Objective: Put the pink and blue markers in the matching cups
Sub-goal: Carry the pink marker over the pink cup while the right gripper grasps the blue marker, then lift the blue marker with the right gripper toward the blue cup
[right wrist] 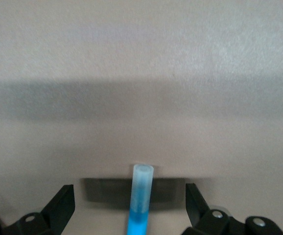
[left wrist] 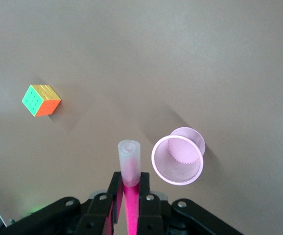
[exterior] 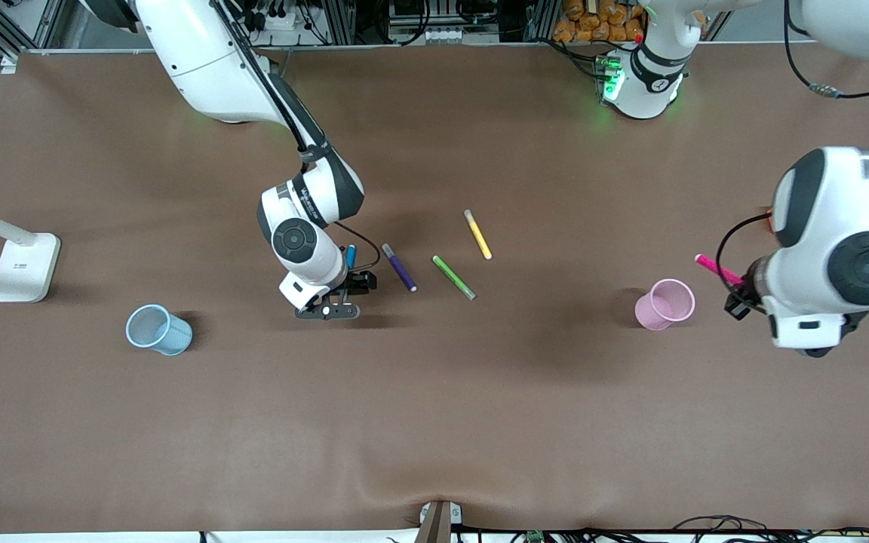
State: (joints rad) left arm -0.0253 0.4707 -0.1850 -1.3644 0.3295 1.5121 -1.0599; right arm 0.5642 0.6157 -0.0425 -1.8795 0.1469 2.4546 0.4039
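Note:
My right gripper (exterior: pixel 351 283) is open and low over the table, its fingers wide on either side of the blue marker (exterior: pixel 350 256). In the right wrist view the marker (right wrist: pixel 141 196) lies between the fingertips (right wrist: pixel 63 198), pale end outward, touching neither. The light blue cup (exterior: pixel 157 329) stands toward the right arm's end, nearer the front camera. My left gripper (exterior: pixel 742 292) is shut on the pink marker (exterior: pixel 715 268) and holds it in the air beside the pink cup (exterior: pixel 666 303). In the left wrist view the marker's pale end (left wrist: pixel 129 159) sticks out next to the cup's open mouth (left wrist: pixel 177 160).
A dark purple pen (exterior: pixel 399 267), a green pen (exterior: pixel 454 277) and a yellow pen (exterior: pixel 477 234) lie mid-table beside the right gripper. A white lamp base (exterior: pixel 25 266) stands at the right arm's end. A colour cube (left wrist: pixel 41 100) shows in the left wrist view.

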